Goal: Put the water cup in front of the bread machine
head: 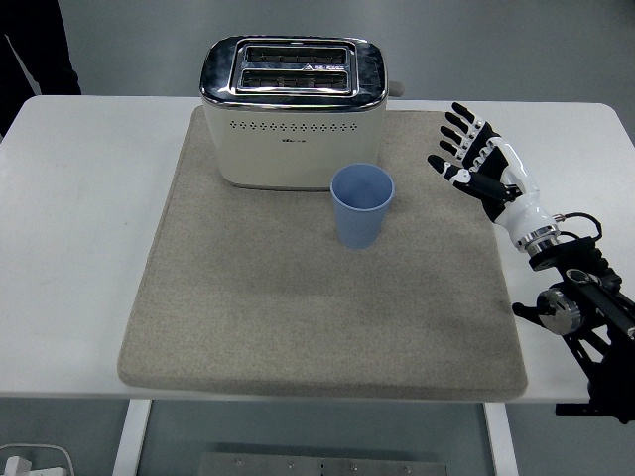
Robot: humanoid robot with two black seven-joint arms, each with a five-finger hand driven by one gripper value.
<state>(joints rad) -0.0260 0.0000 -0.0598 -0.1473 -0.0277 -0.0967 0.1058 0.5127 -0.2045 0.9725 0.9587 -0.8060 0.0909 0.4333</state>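
Note:
A blue water cup [361, 204] stands upright on the beige mat [258, 297], just in front of the right part of the cream and chrome bread machine [293, 109]. My right hand [474, 157] is open with fingers spread, empty, over the mat's right edge, well to the right of the cup and apart from it. The left arm does not show.
The mat lies on a white table [79, 198]. A person's dark sleeve [30, 45] shows at the top left corner. My right arm [575, 307] comes in over the table's right front corner.

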